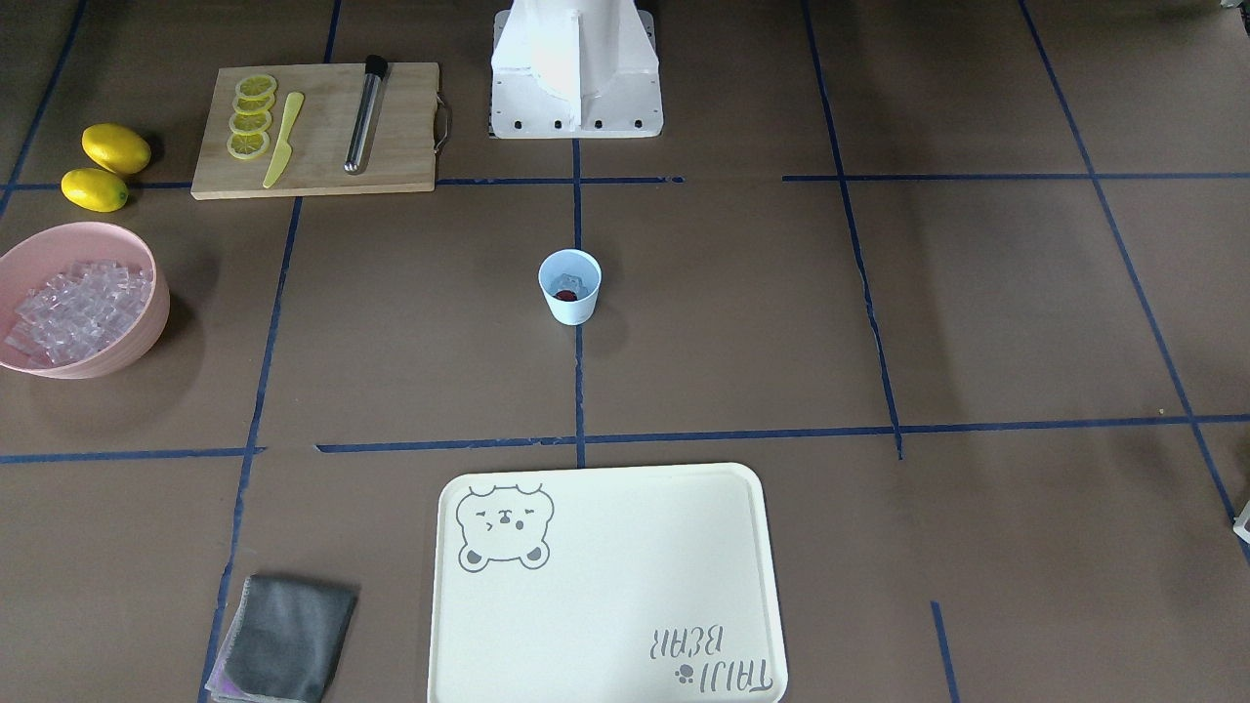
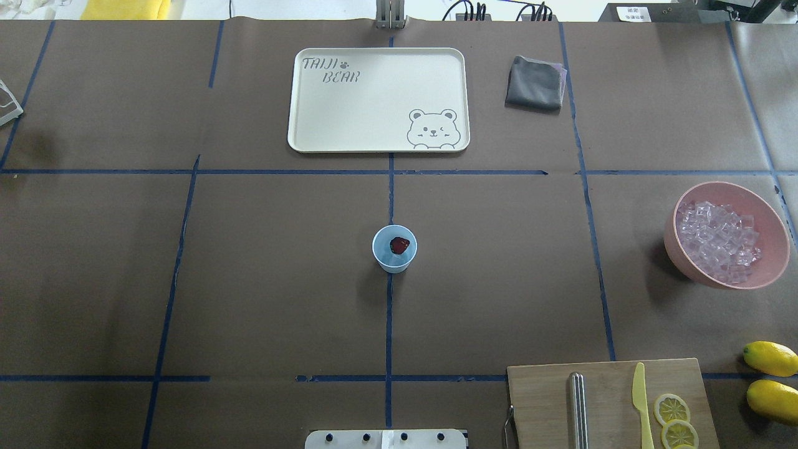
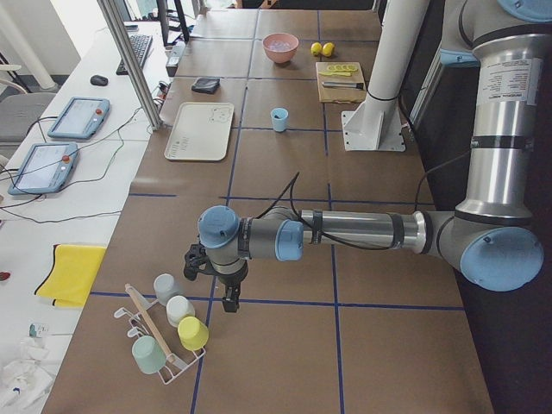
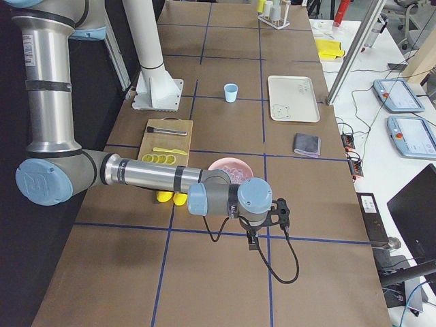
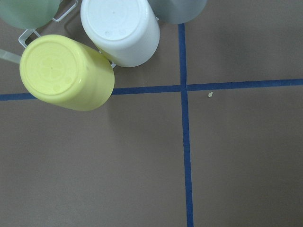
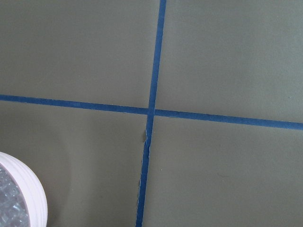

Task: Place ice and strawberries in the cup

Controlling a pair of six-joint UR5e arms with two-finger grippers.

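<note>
The light-blue cup (image 2: 394, 262) stands upright at the table's middle on a blue tape line. A red strawberry (image 2: 399, 244) lies inside it, and the front-facing view shows a clear ice cube (image 1: 573, 282) beside the strawberry (image 1: 565, 294). Much more ice (image 2: 717, 240) fills the pink bowl (image 2: 670, 234) at the right. My left gripper (image 3: 228, 297) hangs far off at the table's left end, near a cup rack. My right gripper (image 4: 253, 242) hangs past the bowl at the right end. Both show only in side views, and both are open.
A cream bear tray (image 2: 299, 93) and a folded grey cloth (image 2: 535, 82) lie at the far side. A wooden cutting board (image 2: 542, 399) with lemon slices, a yellow knife and a metal tool sits near right, two lemons (image 2: 770, 358) beside it. Upturned cups (image 5: 66, 71) fill the rack.
</note>
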